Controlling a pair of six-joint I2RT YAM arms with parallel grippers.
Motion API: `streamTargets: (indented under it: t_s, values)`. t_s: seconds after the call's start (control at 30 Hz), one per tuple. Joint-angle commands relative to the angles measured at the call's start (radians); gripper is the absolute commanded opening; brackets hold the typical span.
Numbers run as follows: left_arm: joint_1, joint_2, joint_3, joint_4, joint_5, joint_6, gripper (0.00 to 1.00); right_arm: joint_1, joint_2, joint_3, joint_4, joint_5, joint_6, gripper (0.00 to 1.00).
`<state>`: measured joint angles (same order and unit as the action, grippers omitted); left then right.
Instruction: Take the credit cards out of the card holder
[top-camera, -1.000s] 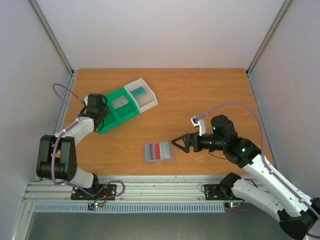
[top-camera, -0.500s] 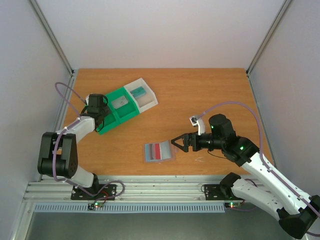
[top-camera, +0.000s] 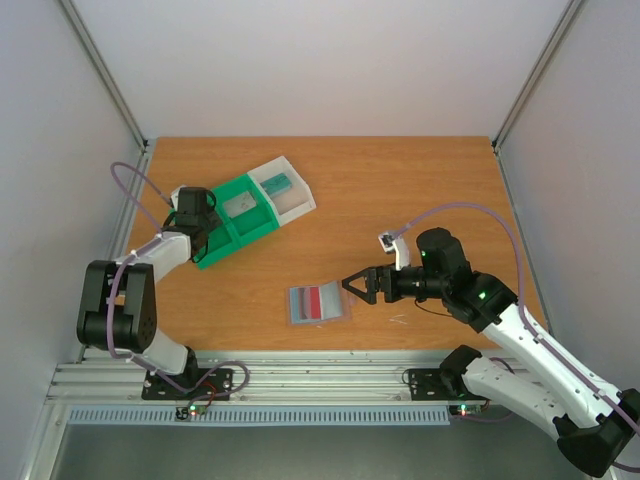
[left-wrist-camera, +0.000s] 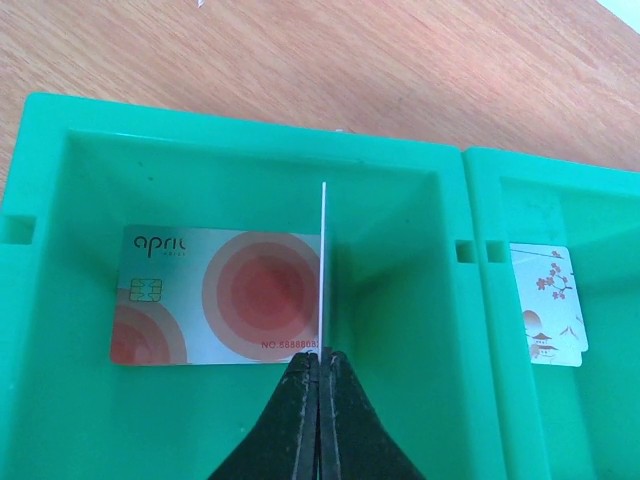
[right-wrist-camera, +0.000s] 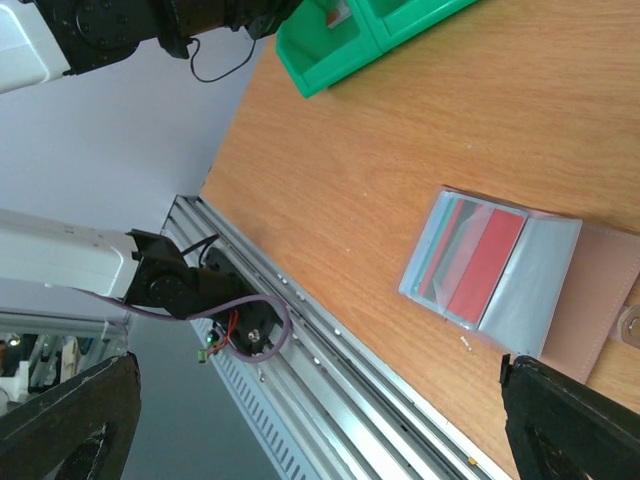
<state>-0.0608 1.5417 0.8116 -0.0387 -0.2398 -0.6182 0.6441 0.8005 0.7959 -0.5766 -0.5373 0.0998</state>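
The blue-grey card holder (top-camera: 318, 302) lies open on the table near the front, with a red card (right-wrist-camera: 487, 265) and a teal edge (right-wrist-camera: 440, 250) under its clear sleeve. My right gripper (top-camera: 360, 286) is open just right of it, well above the table; its jaws frame the holder (right-wrist-camera: 500, 275) in the right wrist view. My left gripper (left-wrist-camera: 322, 362) is shut on a thin credit card (left-wrist-camera: 323, 270) seen edge-on, held above the tray's left green compartment, where a pale card with red circles (left-wrist-camera: 220, 295) lies flat. In the top view the left gripper (top-camera: 203, 238) is over that compartment.
The green-and-white compartment tray (top-camera: 262, 222) stands at the back left. A blossom-printed card (left-wrist-camera: 545, 305) lies in its middle compartment and a teal card (top-camera: 278, 183) in the white end compartment. The aluminium rail (top-camera: 300, 378) runs along the table's front edge.
The right gripper has edged slightly left toward the card holder. The left arm has barely shifted over the tray.
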Motion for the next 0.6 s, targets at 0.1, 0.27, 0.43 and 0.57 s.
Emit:
streamTargets:
  t_s: [0.1, 0.27, 0.43, 0.57]
  values:
    - [0.005, 0.041, 0.032, 0.028, -0.051, 0.016, 0.02, 0.0, 0.003, 0.03, 0.002, 0.015, -0.013, 0.98]
    - [0.006, 0.051, 0.046, -0.012, -0.061, 0.015, 0.06, 0.0, 0.002, 0.03, -0.003, 0.019, -0.013, 0.98]
    - [0.005, 0.051, 0.058, -0.031, -0.069, 0.018, 0.12, 0.0, 0.003, 0.03, -0.008, 0.02, -0.007, 0.99]
    - [0.006, 0.048, 0.072, -0.065, -0.078, 0.022, 0.15, 0.0, 0.003, 0.03, -0.014, 0.02, -0.005, 0.98]
